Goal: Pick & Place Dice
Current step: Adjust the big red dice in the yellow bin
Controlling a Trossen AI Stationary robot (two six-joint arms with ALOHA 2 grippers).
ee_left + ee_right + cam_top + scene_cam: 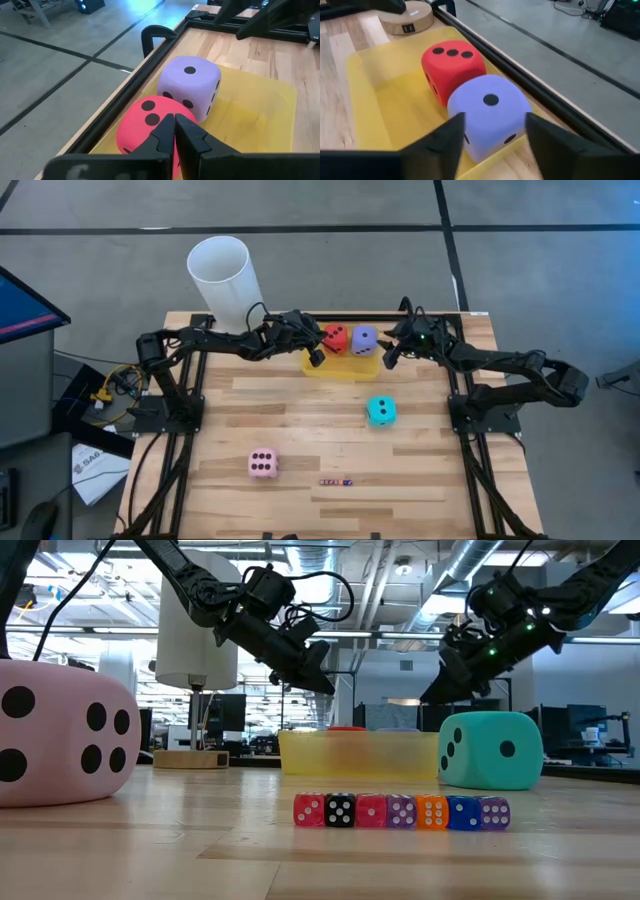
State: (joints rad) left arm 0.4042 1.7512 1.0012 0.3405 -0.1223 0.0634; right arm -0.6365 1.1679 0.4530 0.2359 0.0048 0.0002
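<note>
A red die (337, 338) and a purple die (365, 339) sit side by side in the yellow tray (320, 370) at the table's far edge. The cyan die (381, 411) rests on the table right of centre. The pink die (262, 464) rests near the front left. My left gripper (316, 358) is shut and hangs over the tray's left part, just short of the red die (145, 125). My right gripper (388, 358) hovers at the tray's right end with its fingers apart, facing the purple die (490, 107) without touching it.
A tall white cylinder (222, 275) stands on a round wooden base (407, 20) at the far left corner. A row of tiny dice (400, 811) lies near the front edge. A black clamp (155, 35) grips the far edge. Open wood lies between the cyan and pink dice.
</note>
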